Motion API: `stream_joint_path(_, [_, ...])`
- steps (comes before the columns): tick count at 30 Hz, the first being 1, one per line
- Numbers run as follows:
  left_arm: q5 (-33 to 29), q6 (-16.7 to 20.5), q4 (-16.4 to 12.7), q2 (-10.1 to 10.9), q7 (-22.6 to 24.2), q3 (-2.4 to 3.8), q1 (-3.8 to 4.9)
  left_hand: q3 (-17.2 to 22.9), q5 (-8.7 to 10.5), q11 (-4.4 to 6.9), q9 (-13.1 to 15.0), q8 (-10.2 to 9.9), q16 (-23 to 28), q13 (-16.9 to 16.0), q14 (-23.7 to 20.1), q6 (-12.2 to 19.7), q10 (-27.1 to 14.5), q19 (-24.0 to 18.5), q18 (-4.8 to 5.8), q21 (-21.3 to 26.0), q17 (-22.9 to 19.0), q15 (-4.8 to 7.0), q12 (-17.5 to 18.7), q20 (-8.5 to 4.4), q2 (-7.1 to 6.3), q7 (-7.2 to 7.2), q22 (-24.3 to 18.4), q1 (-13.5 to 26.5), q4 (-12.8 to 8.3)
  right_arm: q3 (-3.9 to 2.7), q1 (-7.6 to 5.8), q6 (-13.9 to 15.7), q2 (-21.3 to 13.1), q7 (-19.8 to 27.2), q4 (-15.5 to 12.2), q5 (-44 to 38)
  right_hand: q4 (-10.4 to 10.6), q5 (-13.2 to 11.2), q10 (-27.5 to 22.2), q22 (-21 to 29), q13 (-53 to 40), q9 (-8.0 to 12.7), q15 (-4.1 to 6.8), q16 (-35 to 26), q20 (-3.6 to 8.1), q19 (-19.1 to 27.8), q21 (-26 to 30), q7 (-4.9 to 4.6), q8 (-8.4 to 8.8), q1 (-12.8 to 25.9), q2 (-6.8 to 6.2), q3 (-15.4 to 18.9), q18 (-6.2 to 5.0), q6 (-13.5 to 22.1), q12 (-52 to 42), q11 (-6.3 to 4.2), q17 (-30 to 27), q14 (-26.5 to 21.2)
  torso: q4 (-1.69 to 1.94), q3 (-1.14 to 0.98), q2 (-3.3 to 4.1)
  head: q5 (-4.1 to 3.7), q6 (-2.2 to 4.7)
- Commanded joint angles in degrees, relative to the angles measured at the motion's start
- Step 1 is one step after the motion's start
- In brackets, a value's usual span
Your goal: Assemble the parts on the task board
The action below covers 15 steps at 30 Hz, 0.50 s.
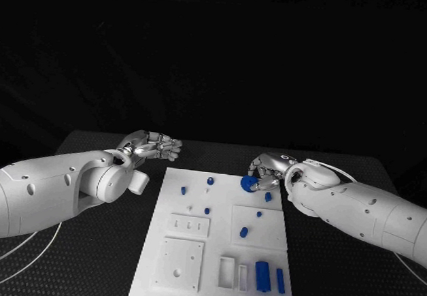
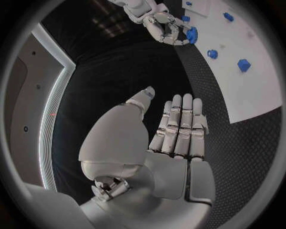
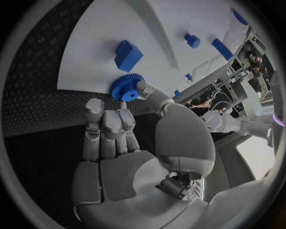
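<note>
The left robot hand (image 1: 153, 146) hovers over the dark worktop (image 1: 95, 146) just off the far left corner of the white board (image 1: 218, 230). It holds nothing; in the left wrist view its fingers (image 2: 178, 124) lie straight and close side by side, the thumb set apart from them, over bare worktop beside the board's edge.

The board is a long plate, its long axis running from the robot's body toward the far side of the worktop. Dark worktop shows on both long sides and beyond the far edge. On the near half sit a square white block (image 1: 181, 257) at the left, a small white plate with slots (image 1: 188, 224) beyond it, and at the near right 2 long blue bars (image 1: 262, 275), both lying parallel to the board's long axis. Small blue pegs (image 1: 243, 232) stand scattered across the far half.

At the board's far right corner is the blue gear (image 1: 249, 183), a toothed disc, between the thumb and fingers of the right robot hand (image 1: 269, 171). In the right wrist view the gear (image 3: 126, 87) sits at the board's edge with its flat face toward the board; whether it touches the surface I cannot tell. A blue block (image 3: 128, 55) lies on the board just beside the gear.
</note>
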<state>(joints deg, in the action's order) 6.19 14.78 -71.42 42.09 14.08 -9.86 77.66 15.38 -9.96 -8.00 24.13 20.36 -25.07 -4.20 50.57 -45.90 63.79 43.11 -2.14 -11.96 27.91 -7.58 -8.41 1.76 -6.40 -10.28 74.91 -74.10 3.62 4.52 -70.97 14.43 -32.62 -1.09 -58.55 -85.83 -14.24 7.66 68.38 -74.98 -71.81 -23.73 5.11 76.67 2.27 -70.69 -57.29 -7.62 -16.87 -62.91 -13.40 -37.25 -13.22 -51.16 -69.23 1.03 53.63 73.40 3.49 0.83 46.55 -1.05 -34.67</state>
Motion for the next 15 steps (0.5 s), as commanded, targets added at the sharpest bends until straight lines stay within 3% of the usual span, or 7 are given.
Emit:
stream_joint_path(1, [0.22, -0.92, -0.16, -0.1, 0.37, 0.04, 0.1, -0.07, 0.19, -0.03, -0.08, -0.38, 0.21, 0.09, -0.14, -0.49, 0.42, -0.01, -0.97, -0.01, -0.09, -0.29, 0.19, 0.32, -0.02, -0.05, 1.25, 0.54, -0.34, 0.57, 0.85, -2.59, 0.17, -0.36, 0.77, -0.79, -0.36, 0.2, -0.14, -1.14, 0.12, 0.24, -0.22, -0.18, 0.28, 0.12, -0.22, -0.16, 0.32, -0.63, 0.14, -0.01, -1.78, 0.12, -0.16, 0.27, 0.08, -0.34, -0.03, -0.02, 0.0, 0.06, -0.14])
stream_joint_path(15, [0.25, -0.93, -0.02, -0.18, 0.29, 0.04, 0.1, -0.05, 0.19, -0.03, -0.08, -0.41, 0.21, 0.1, -0.14, -0.51, 0.44, -0.02, -0.97, 0.0, -0.1, -0.29, 0.22, 0.32, 0.01, -0.05, 1.25, 0.57, -0.33, 1.0, 1.21, -3.15, 0.06, -0.24, 0.44, -2.2, -0.57, 0.76, -0.6, -1.1, 0.63, 0.12, -0.27, -0.45, 0.13, 0.31, -0.37, -0.19, -0.05, -0.65, 0.53, -0.42, -1.78, -0.51, 0.15, 0.32, 0.42, -0.3, -0.14, -0.03, -0.01, -0.02, -0.59])
